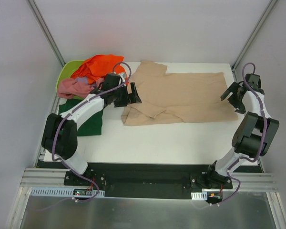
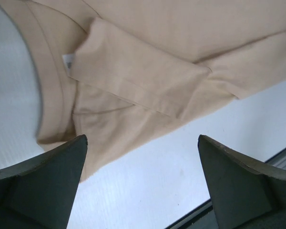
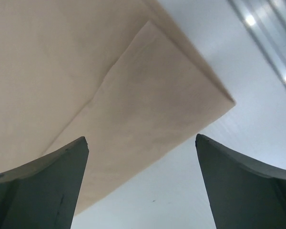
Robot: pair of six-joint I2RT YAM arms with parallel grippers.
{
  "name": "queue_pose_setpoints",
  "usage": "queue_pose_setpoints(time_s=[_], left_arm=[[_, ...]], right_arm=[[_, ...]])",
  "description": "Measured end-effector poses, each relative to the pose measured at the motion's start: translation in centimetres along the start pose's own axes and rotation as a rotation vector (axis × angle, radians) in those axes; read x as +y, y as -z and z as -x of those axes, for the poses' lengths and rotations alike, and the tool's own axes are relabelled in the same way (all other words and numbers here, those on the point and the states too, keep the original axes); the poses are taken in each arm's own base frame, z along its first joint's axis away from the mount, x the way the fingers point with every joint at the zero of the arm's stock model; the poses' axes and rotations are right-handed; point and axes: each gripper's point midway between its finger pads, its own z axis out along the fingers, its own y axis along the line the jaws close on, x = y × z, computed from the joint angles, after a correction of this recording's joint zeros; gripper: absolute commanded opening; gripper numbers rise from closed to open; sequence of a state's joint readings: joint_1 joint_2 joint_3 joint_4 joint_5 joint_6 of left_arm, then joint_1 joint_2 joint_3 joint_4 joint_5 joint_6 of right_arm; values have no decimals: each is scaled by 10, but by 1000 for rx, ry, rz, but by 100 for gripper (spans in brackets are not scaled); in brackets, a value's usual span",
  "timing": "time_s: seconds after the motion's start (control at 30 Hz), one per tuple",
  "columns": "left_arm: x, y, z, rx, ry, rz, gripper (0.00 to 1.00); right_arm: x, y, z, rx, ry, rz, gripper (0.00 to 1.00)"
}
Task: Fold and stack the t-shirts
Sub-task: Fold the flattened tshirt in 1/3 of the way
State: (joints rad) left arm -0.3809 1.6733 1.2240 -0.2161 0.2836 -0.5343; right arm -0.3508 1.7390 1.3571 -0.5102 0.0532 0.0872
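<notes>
A beige t-shirt (image 1: pixel 181 95) lies spread across the table's middle, its near side folded over and one sleeve tucked in at the left. My left gripper (image 1: pixel 132 94) hovers open at the shirt's collar end, with nothing between its fingers. In the left wrist view the collar and folded sleeve of the beige shirt (image 2: pixel 148 71) lie just beyond the open left gripper (image 2: pixel 142 138). My right gripper (image 1: pixel 232 98) is open at the hem end, where the shirt's folded corner (image 3: pixel 148 95) lies under the open right gripper (image 3: pixel 142 138). The orange (image 1: pixel 99 67) and pink t-shirts are bunched at the left, and the dark green one lies flat there.
A lime-green tub (image 1: pixel 66 71) sits at the back left under the orange and pink shirts. The dark green shirt lies under my left arm. Metal frame posts (image 1: pixel 47 33) rise at the table's back corners. Bare white tabletop (image 1: pixel 181 138) lies in front of the beige shirt.
</notes>
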Motion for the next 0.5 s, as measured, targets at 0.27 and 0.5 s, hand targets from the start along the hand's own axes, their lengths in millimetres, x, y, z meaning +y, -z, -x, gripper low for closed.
queue_pose_setpoints(time_s=[0.27, 0.5], left_arm=[[-7, -16, -47, 102, 12, -69, 99], [24, -47, -79, 207, 89, -27, 99]], right_arm=[[31, -13, -48, 145, 17, 177, 96], [31, -32, -68, 223, 13, 189, 96]])
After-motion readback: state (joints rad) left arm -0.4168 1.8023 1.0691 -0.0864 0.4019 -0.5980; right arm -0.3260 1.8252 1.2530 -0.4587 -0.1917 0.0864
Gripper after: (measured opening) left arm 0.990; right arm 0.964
